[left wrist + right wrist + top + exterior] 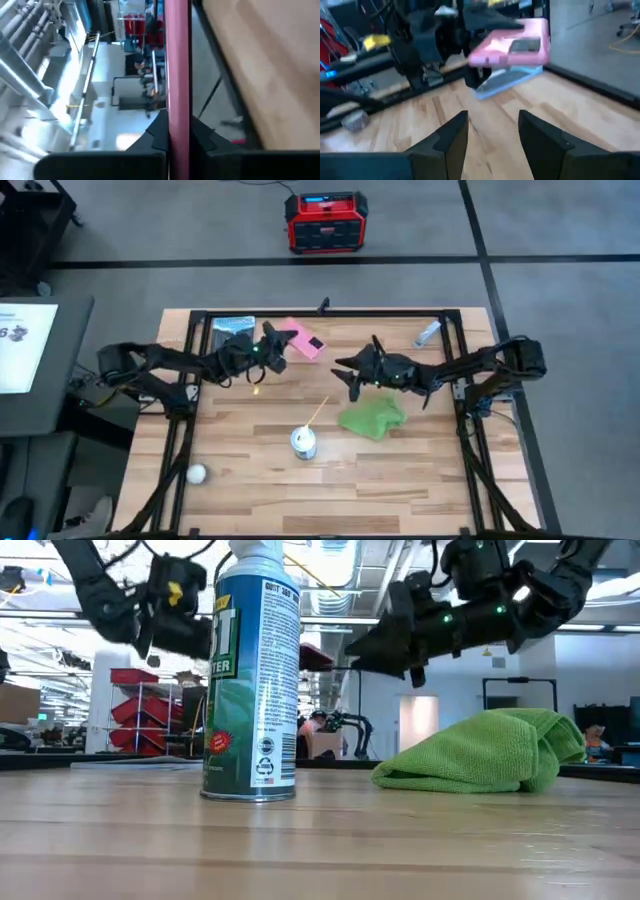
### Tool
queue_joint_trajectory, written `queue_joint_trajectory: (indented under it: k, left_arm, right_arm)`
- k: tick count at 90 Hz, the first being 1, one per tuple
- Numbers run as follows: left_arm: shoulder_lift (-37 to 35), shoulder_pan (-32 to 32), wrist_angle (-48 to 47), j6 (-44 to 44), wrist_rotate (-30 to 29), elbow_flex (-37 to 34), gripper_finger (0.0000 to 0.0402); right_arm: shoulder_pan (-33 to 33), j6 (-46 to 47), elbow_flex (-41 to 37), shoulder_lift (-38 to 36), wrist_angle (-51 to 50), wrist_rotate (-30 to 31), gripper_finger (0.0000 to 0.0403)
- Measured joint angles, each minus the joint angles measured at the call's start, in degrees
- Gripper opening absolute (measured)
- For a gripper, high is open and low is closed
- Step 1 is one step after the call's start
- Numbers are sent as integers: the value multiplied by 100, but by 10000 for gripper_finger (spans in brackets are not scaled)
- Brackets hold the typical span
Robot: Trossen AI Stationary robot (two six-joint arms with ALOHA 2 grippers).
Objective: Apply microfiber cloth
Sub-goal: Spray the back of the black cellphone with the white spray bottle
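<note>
The soft bright green microfiber cloth (372,418) lies bunched on the pale wooden table (250,490), right of the upright white-and-green spray can (304,442), and it is touched by nothing. The flat pink-backed rectangular phone (298,340) is held clear of the table, clamped between the fingers of the left gripper (272,346). The right gripper (349,372) hangs above the table near the cloth's far edge, its fingers spread and empty.

For the step in hand, the cloth is judged best taken by the right gripper at a raised fold near its top, so that a loose pad is left hanging for wiping. The phone should be kept steady and presented with its broad face toward the cloth.

In the left wrist view the phone is seen only edge-on, so its screen side cannot be made out. Which face is turned upward is settled by the high view: it is the pink back. The cloth's underside and folds are hidden.
</note>
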Motion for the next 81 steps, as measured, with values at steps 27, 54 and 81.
queue_joint_trajectory:
  k: [27, 54, 81]
  left_arm:
    - [-47, -136, -1521, 560, -486, 626, 4]
    - [-53, -540, -1348, 2435, -1554, 830, 4]
    - [-245, -1424, -1161, 2408, -1541, 868, 4]
  right_arm:
    - [-504, 189, 0, -497, -720, -262, 159]
    - [-815, 273, 0, -612, -835, -1353, 159]
    - [-1039, 259, 0, -1137, -921, -2090, 159]
